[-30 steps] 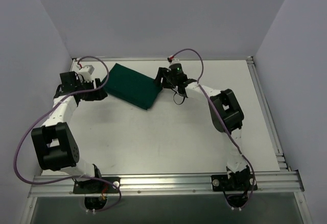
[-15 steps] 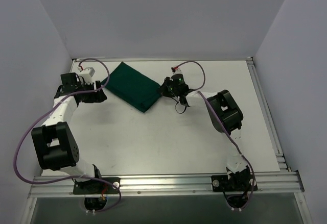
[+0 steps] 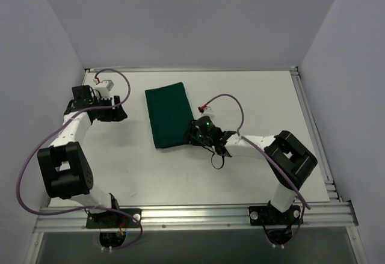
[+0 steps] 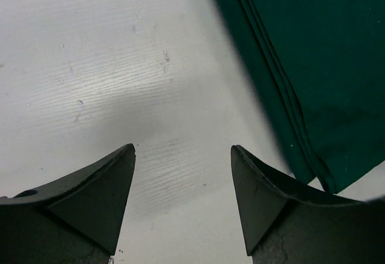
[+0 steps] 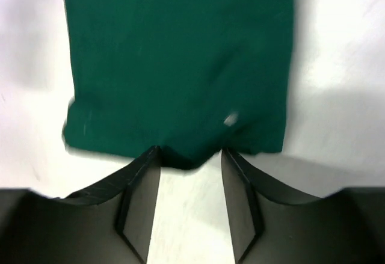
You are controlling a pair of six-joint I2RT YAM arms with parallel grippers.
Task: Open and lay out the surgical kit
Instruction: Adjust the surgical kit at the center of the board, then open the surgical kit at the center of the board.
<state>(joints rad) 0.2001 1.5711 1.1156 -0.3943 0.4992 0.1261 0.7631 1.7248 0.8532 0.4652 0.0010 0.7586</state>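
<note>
Green cloth [image 3: 168, 115] lies flat, near edge at the tips of my right gripper [image 5: 190, 156]. Left gripper [image 4: 183, 150] gapes over table [image 4: 90, 65] beside its long edge.

Soft, even light falls from overhead. The tabletop [image 3: 180, 174] glows pale and flat, with only faint shadows pooled under the arms [image 3: 67, 133] and no hard glare. The left wrist view is crisp: fine scratches show, and a broad grey shadow runs beside the green cloth [image 4: 313, 65]. The right wrist view is smeared and soft throughout, the cloth's edges fuzzy, the tabletop blown out white, the right gripper [image 5: 189, 156] jaws nearly black.
</note>
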